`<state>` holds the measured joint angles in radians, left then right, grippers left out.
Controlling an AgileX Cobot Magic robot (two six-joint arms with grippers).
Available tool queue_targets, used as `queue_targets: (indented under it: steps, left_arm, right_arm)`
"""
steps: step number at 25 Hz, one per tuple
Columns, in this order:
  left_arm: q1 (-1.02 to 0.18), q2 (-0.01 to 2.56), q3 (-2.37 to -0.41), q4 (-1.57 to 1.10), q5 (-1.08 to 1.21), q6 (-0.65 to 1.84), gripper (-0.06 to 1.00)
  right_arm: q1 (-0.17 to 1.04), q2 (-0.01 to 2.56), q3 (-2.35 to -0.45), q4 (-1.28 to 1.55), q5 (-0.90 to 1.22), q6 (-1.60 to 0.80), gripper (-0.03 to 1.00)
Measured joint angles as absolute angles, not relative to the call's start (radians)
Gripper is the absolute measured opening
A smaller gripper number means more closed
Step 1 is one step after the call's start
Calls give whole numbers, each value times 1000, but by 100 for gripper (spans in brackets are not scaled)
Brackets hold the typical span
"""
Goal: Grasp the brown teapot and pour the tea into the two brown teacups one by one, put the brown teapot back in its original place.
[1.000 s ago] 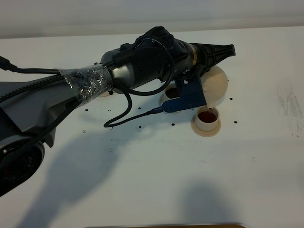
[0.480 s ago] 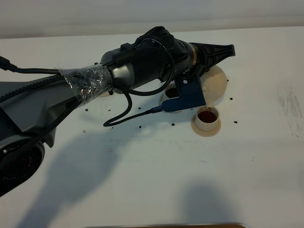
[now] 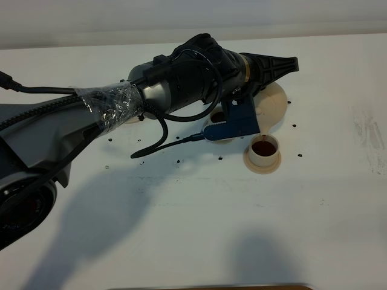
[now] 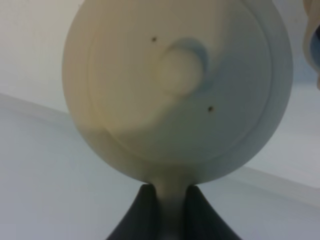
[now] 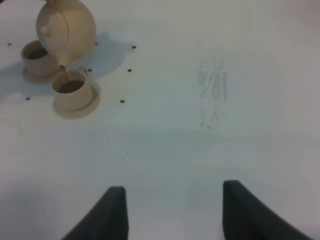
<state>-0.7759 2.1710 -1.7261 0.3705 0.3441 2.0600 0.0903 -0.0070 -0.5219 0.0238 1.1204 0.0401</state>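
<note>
White surface (image 3: 199, 229) fills the exterior high view, and the left arm (image 3: 121, 103) reaches across it toward the far edge. Its left hand (image 3: 275, 65) and wrist hide most of what it carries. Only one teacup (image 3: 263, 150) shows fully here, standing on its saucer (image 3: 262, 163) and holding dark reddish tea. A second teacup (image 3: 216, 117) peeks out under the arm, with dark liquid in it too. The round teapot shows just behind the full cup, partly covered by the hand. Small dark specks dot the surface around them.

From the left wrist view, the brown teapot (image 4: 180, 95) fills the picture lid-on, its knob facing the camera. The left hand (image 4: 169, 215) is clamped tight on the teapot's handle, fingers (image 4: 145, 215) pressed to either side of it.

From the right wrist view, one teapot (image 5: 67, 30) and two cups appear together, which the high view gives only in part. The pot is tilted, with its spout over the nearer teacup (image 5: 72, 90). A thin brown stream runs into that cup. The other teacup (image 5: 37, 57) sits just beside it, also holding tea. The right hand (image 5: 172, 212) hovers well apart from them over bare surface, its fingers spread wide and holding nothing.
</note>
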Motion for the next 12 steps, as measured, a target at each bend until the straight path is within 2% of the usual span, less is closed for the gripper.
queue_targets:
  steps: [12]
  left_arm:
    - [-776, 2171, -1726, 397, 317, 2056, 8]
  right_arm:
    - [90, -7, -522, 24, 1120, 40, 44]
